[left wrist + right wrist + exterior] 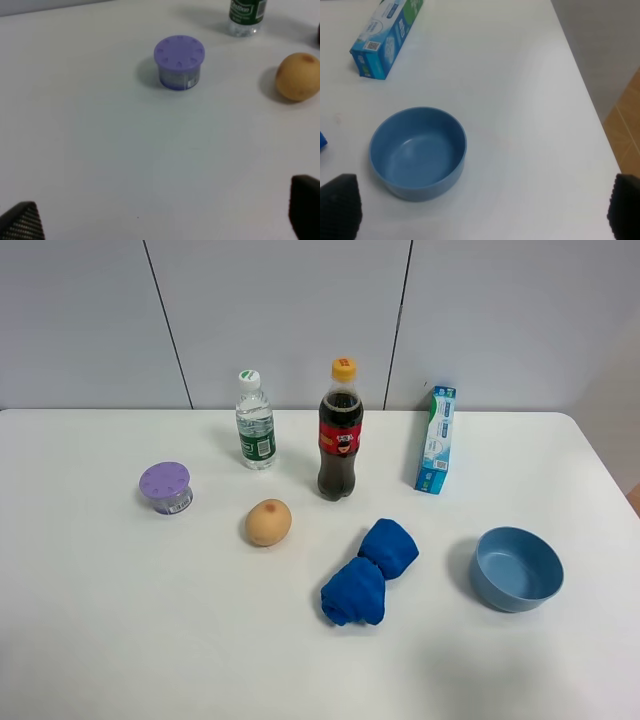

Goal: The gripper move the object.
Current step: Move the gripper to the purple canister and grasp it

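Observation:
The small jar with a lilac-purple dotted lid (166, 487) stands on the white table at the left, upright. The left wrist view shows it (179, 62) ahead of my left gripper (162, 217), well apart from it. The left gripper's dark fingertips (22, 221) are spread wide and hold nothing. My right gripper (482, 207) is also open and empty, with a blue bowl (418, 152) ahead of it. Neither arm shows in the exterior high view.
A tan egg (268, 522) lies right of the jar. A water bottle (255, 421), a cola bottle (340, 430) and a toothpaste box (437, 439) stand at the back. A blue cloth (368, 572) and the blue bowl (516, 568) lie at the right.

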You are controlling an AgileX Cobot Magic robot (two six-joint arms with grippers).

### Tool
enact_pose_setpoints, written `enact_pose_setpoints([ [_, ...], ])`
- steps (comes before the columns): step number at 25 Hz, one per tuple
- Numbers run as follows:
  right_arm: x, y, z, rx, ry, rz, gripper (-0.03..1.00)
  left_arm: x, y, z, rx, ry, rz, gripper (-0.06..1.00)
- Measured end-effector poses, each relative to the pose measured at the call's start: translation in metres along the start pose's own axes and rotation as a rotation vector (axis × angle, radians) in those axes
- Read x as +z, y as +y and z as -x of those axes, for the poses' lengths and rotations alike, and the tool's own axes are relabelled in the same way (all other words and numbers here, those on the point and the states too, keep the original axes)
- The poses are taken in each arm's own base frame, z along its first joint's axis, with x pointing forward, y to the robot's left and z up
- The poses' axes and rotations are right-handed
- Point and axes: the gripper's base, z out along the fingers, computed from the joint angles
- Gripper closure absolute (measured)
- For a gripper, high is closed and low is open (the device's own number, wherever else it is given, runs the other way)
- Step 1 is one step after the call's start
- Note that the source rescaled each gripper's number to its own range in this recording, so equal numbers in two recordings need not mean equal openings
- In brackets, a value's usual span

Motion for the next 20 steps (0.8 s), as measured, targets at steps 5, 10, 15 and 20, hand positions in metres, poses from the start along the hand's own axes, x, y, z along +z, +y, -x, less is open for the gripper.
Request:
enact_pose_setpoints([
  [5,0.000,0.000,0.000,0.000,0.000,0.000,-0.03,0.001,0.000,0.005,-0.001,0.016,-0.001,-0.06],
  [10,0.000,0.000,0.000,0.000,0.000,0.000,-0.03,0.010,0.004,0.048,0.000,0.115,-0.009,-0.06],
  [15,0.000,0.000,0.000,0.000,0.000,0.000,-0.03,0.048,0.007,0.112,-0.008,0.183,-0.059,-0.06],
  [20,0.000,0.000,0.000,0.000,0.000,0.000,-0.03,0.118,0.013,0.159,0.019,0.261,-0.100,-0.06],
])
